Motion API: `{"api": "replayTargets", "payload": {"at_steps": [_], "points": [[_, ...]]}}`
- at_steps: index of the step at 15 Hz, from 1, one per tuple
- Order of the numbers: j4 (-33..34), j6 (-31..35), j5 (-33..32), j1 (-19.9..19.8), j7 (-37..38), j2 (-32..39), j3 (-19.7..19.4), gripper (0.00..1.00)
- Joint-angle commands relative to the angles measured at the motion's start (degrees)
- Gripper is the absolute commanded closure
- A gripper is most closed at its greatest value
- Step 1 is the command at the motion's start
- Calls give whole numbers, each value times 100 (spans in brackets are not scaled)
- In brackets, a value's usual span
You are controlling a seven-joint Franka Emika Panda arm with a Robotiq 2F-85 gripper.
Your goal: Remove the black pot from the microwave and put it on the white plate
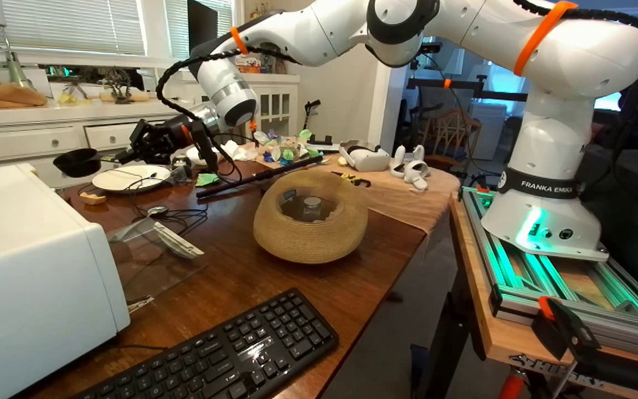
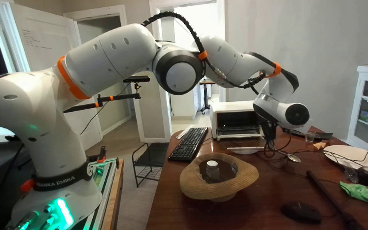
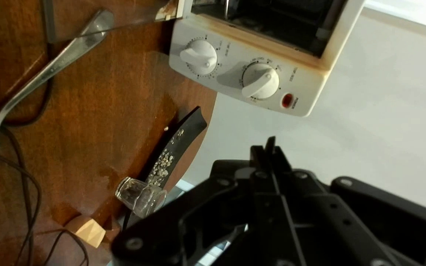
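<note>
Black pot (image 1: 77, 163) in the air, near to white plate (image 1: 122, 179)

The pot is at the left of the frame in an exterior view. The claw (image 3: 268, 149) stands together and seems clamped on the pot's handle (image 1: 107, 159); probably this leaves the bottom free for setting down. The toaster oven (image 2: 238, 121) has its door (image 1: 179, 242) lowered, I suppose to let the pot pass. Readable are "POWER" beside the red lamp (image 3: 287, 100), "FRANKA EMIKA" on the arm's base (image 1: 551, 208) and "HUSKY" on the bench (image 1: 500, 339).

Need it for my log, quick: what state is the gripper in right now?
Gripper: closed, holding the black pot.
</note>
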Motion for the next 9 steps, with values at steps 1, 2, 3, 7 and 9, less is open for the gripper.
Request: {"api": "replayTargets", "payload": {"at_steps": [1,2,3,7,9], "points": [[-358,-18,690,-177,-456,-133,99,99],[-388,-40,849,-183,-520,-145,73,99],[-410,-77,996,-191,-571,-147,46,99],[-421,-200,1721,-251,-866,-99,-5,99],[-425,-227,2179,-288,-1130,-93,-34,99]]}}
